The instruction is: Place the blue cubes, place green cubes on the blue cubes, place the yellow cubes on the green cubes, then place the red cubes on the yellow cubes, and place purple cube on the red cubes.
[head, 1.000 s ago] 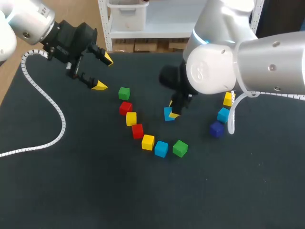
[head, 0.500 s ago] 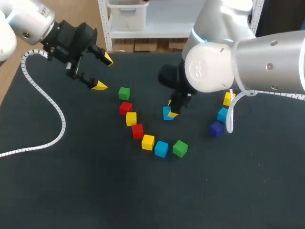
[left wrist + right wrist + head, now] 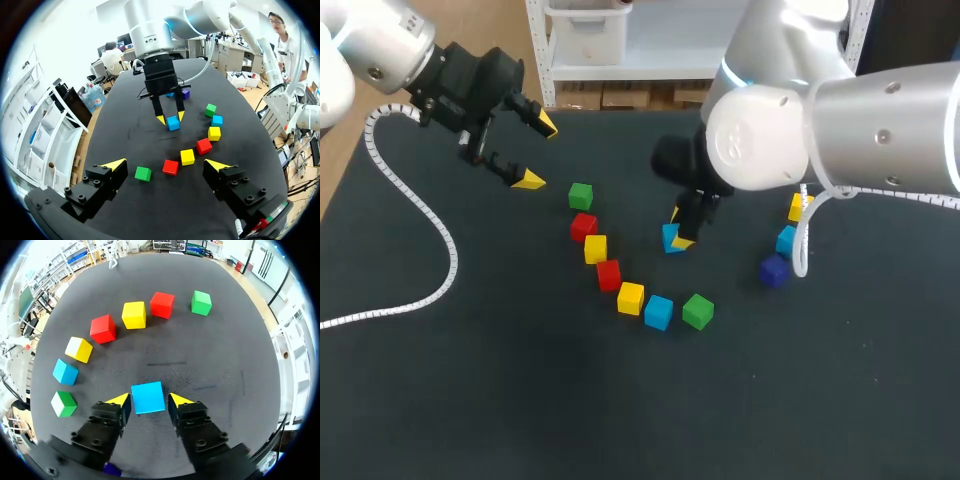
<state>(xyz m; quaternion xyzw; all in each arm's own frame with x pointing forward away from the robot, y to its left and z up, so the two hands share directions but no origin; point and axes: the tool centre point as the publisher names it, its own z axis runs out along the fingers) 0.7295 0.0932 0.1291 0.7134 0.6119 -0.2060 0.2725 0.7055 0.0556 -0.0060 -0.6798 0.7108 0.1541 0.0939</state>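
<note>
the smooth blue cube (image 3: 148,397) sits inside the right gripper (image 3: 148,399) on the rough dark tabletop (image 3: 225,350); i cannot tell if it squeezes.

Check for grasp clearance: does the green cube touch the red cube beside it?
Apart: right wrist view shows a gap between green cube and red cube.

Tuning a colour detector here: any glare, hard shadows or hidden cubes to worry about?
Head view: the right arm shows bright highlights and hides part of a yellow cube; cubes cast only faint shadows on the black table. Right wrist view: the blue cube at the right gripper is evenly lit. Left wrist view: no glare on the cubes.
</note>
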